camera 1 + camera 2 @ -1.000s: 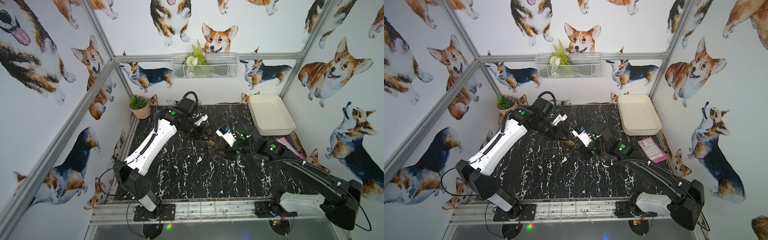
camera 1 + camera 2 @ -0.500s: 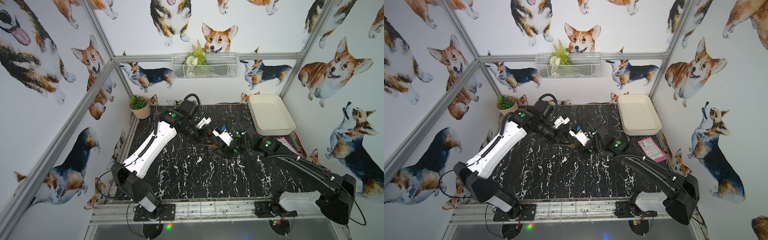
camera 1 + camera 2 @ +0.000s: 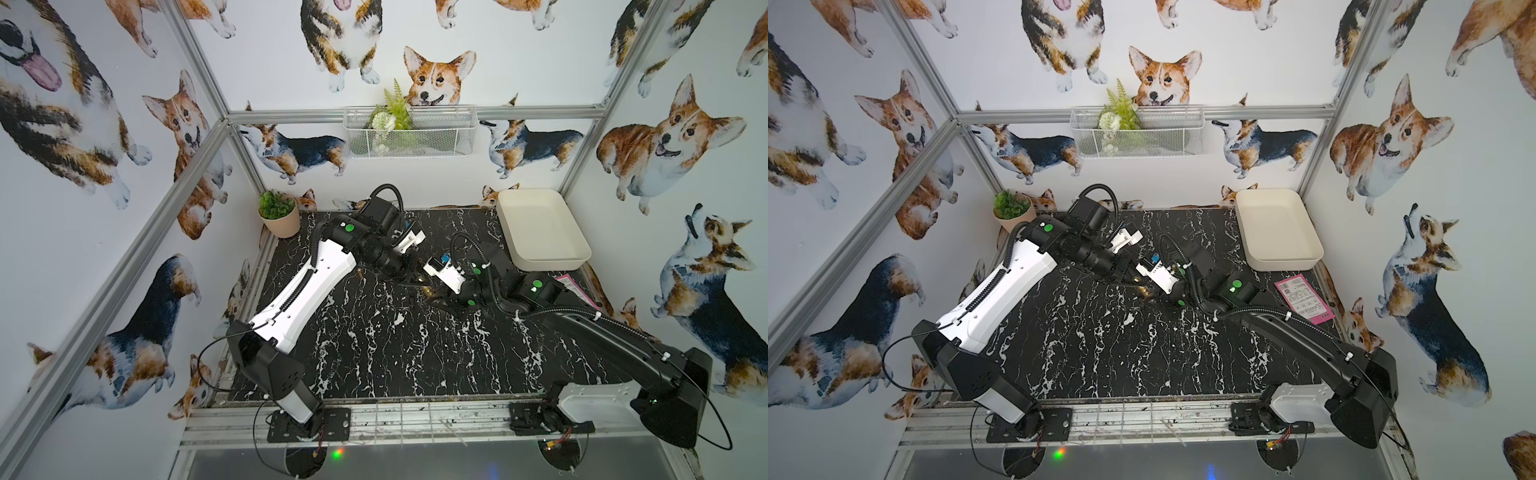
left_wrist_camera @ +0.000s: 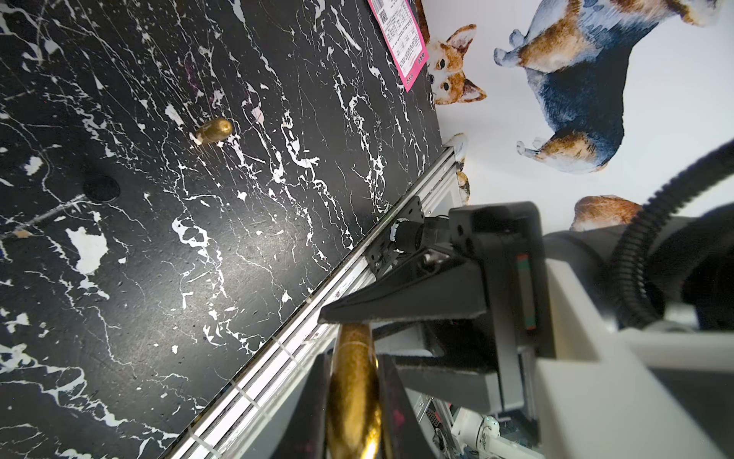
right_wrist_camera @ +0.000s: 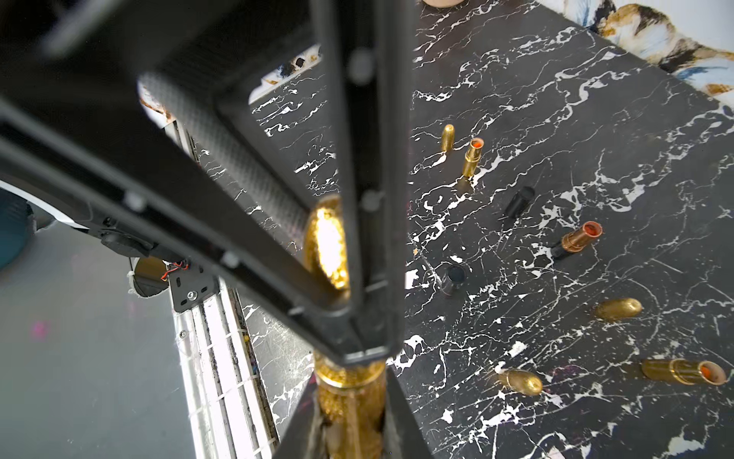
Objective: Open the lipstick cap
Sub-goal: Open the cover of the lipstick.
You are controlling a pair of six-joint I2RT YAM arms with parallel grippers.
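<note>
- Right arm has swung in to meet the left since a second ago; the right tool [image 5: 351,393], jaws apart then, is now clamped on the lipstick [image 4: 353,389].
- Other end: left tool [image 4: 353,369] pinched tight on the same lipstick.
- Lipstick hangs in the air between the two tools, level-ish, over the middle of the counter [image 3: 374,353], toward the back.
- Smooth rounded end in the left tool looks like the cap [image 5: 326,242], going by the bullet-shaped loose caps [image 5: 617,309] lying on the counter; blur makes this unsure.
- Right tool grips the grainy, glittered base [image 5: 349,413], just below a raised gold collar.
- Handling, as judged: small, light, stiff shell. The glossy gold cap is slick, so hold it mid-length; the rough base should give better purchase.
- Cap likely a friction fit: pull straight along the tube, no bending, since the colour stick inside is soft and smears.
</note>
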